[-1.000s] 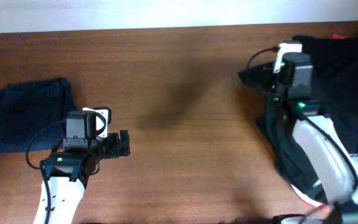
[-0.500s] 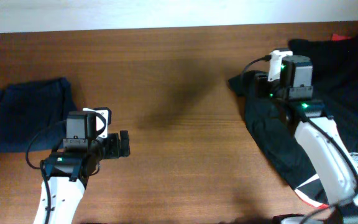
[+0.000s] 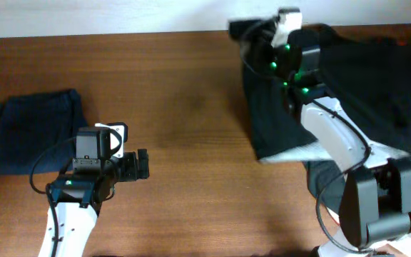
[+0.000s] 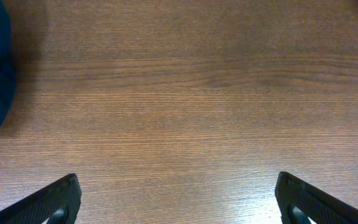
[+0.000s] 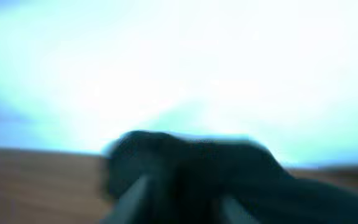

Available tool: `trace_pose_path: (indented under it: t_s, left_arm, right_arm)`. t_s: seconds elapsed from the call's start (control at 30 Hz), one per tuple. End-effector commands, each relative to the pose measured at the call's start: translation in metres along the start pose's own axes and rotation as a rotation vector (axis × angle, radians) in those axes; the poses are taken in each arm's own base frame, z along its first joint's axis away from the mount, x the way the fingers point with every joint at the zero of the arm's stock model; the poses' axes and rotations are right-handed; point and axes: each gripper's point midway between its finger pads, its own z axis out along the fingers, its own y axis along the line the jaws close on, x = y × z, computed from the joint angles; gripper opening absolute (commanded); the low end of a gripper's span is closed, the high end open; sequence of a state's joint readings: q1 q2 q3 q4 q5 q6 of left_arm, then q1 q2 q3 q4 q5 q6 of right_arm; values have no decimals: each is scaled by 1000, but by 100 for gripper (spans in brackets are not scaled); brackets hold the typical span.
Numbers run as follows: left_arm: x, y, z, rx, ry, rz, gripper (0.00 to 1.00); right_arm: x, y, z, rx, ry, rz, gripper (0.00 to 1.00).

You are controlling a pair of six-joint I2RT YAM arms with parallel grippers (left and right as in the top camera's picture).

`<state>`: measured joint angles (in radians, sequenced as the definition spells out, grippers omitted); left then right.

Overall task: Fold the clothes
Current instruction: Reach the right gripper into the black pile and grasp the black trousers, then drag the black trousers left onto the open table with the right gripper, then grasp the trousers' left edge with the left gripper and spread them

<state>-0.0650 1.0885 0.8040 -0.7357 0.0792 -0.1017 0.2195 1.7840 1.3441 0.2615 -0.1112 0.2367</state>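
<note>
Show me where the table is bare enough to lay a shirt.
The middle of the table is bare, between the folded navy garment and the black shirt the right tool is letting go of. The right end is crowded with black clothes.

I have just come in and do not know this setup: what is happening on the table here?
The right tool is opening, letting go of a black garment it has flung up near the far side of the table, beside a pile of dark clothes. The left tool is open over bare wood, holding nothing, next to a folded navy garment.
</note>
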Motion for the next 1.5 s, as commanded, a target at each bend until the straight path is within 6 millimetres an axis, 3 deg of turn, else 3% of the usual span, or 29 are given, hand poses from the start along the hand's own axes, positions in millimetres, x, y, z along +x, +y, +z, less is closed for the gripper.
trace_pose_path:
  t_s: [0.0,0.07,0.13,0.17,0.3,0.43,0.47,0.5,0.53,0.57,0.6,0.63,0.67,0.7,0.77,0.8,0.83,0.87,0.9,0.93,0.97,1.07,1.13,1.2,1.3,1.33,1.47]
  left_arm:
    - [-8,-2,-4,11,-22,-11,99]
    - [-8,-2,-4,11,-25,-11,99]
    - [-8,-2,-4,12,-25,-11,99]
    - [-8,-2,-4,12,-25,-11,99]
    - [-8,-2,-4,12,-24,-12,99]
    - [-7,-2,-4,11,-21,-12,99]
    - [-7,-2,-4,11,-21,-12,99]
    - [-7,-2,-4,11,-21,-12,99]
    - [-7,-2,-4,11,-20,-12,99]
    - [-6,-2,-4,11,-16,-12,99]
    - [-6,-2,-4,11,-16,-12,99]
    - [-6,-2,-4,11,-16,-12,99]
    - [-6,-2,-4,11,-16,-12,99]
    - [-6,-2,-4,11,-17,-12,99]
    - [-7,-2,-4,11,-18,-12,99]
    - [-6,-2,-4,11,-18,-12,99]
    - [-6,-2,-4,11,-18,-12,99]
    - [-6,-2,-4,11,-18,-12,99]
    - [-6,-2,-4,11,-18,-12,99]
    - [-6,-2,-4,11,-17,-12,99]
    - [-6,-2,-4,11,-17,-12,99]
    - [-4,-20,-5,119,-5,-11,99]
    - [-1,-46,-9,270,13,-10,99]
    - [5,-58,-10,347,41,-29,99]
    - [27,-59,9,334,164,-186,99]
    - [46,-66,24,323,274,-266,99]
    - [96,-91,67,275,550,-330,99]
  right_arm:
    - [29,28,0,-51,126,63,99]
    - [74,-3,-12,59,318,43,99]
    - [137,-50,-53,219,623,73,99]
    - [167,-58,-81,239,790,46,99]
    - [241,-26,-158,104,1207,-128,98]
    - [308,-6,-189,41,1316,-197,96]
    - [319,-3,-189,25,1303,-213,95]
    - [328,-2,-189,19,1289,-229,89]
    - [337,-1,-191,13,1280,-240,68]
    - [341,-2,-194,18,1286,-233,13]
    - [342,-1,-198,42,1304,-186,4]
    - [342,11,-202,-8,1324,-147,4]
    - [336,41,-204,-131,1331,-75,4]
    - [324,78,-203,-286,1314,-2,4]
    - [278,177,-192,-656,1182,23,4]
    - [265,206,-188,-725,1126,-32,4]
    - [259,221,-186,-757,1088,-70,4]
    - [262,225,-182,-728,1069,-123,4]
    - [267,218,-180,-673,1076,-158,27]
    - [276,193,-179,-545,1119,-206,99]
    - [279,173,-178,-442,1151,-218,99]
    - [270,78,-177,20,1213,-161,99]
    - [250,22,-188,187,1230,-60,99]
    - [246,-19,-217,243,1341,28,99]
    - [238,-66,-240,365,1385,140,99]
    - [235,-82,-247,406,1381,195,99]
    - [230,-107,-255,466,1362,277,99]
